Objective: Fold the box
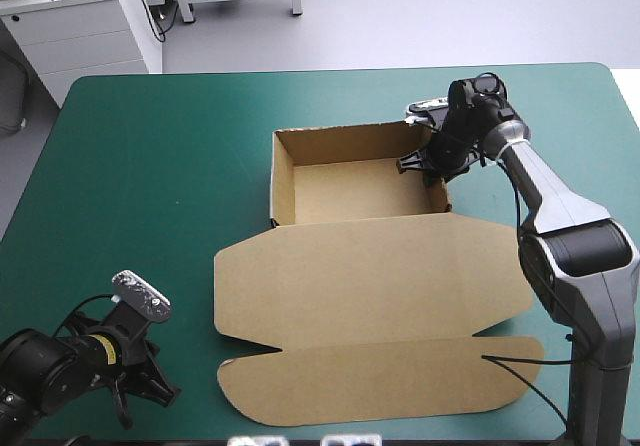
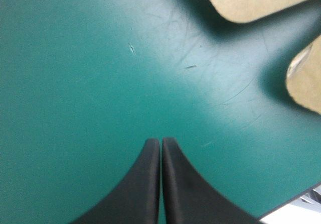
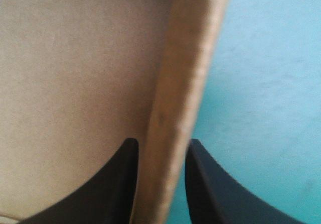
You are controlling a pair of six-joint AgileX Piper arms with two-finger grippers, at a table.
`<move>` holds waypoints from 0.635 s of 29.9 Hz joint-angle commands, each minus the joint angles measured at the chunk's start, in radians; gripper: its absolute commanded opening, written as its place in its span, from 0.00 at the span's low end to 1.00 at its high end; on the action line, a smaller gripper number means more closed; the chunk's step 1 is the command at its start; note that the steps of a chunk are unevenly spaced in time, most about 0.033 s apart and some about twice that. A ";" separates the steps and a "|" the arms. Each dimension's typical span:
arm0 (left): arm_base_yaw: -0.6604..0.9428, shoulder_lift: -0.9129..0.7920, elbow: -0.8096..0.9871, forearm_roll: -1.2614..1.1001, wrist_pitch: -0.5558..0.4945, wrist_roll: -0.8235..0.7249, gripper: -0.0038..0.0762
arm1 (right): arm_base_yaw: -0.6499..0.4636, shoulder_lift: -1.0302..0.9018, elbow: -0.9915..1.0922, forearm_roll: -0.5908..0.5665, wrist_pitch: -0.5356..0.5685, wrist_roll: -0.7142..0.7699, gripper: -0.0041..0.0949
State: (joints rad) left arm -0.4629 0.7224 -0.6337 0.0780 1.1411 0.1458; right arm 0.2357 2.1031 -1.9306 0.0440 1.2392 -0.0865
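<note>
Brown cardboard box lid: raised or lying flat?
Flat. The brown board box is an open tray with its walls up; its lid lies spread on the teal-green cover, nearer the robot.

i read the box (image 1: 370,296) as matt brown board, the cover (image 2: 75,83) as matt teal-green, finely scratched, the fingers (image 2: 140,189) smooth black.

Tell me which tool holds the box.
The right tool: it clamps the right wall of the box. The left tool is shut on nothing, over bare cover beside the lid.
</note>
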 commanded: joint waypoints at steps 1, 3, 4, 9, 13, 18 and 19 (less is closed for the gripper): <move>-0.008 -0.001 -0.025 0.000 -0.034 -0.002 0.04 | -0.031 -0.057 -0.071 -0.182 0.009 0.003 0.02; -0.008 -0.001 -0.025 0.000 -0.034 -0.002 0.04 | -0.060 -0.057 -0.093 -0.221 0.009 0.001 0.02; -0.008 -0.001 -0.025 0.000 -0.034 -0.002 0.04 | -0.082 -0.057 -0.101 -0.224 0.009 0.001 0.02; -0.008 -0.001 -0.025 0.000 -0.034 -0.002 0.04 | -0.220 -0.057 -0.117 -0.213 0.009 -0.011 0.02; -0.008 -0.001 -0.025 0.000 -0.034 -0.002 0.04 | -0.349 -0.057 -0.117 -0.210 0.009 -0.011 0.02; -0.008 -0.001 -0.025 0.000 -0.034 -0.002 0.04 | -0.500 -0.057 -0.117 -0.156 0.009 -0.011 0.02; -0.008 -0.001 -0.025 0.000 -0.034 -0.002 0.04 | -0.528 -0.057 -0.117 -0.127 0.009 -0.011 0.02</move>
State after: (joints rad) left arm -0.4629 0.7224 -0.6337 0.0780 1.1403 0.1458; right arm -0.2270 2.1031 -2.0158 -0.0909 1.2433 -0.0929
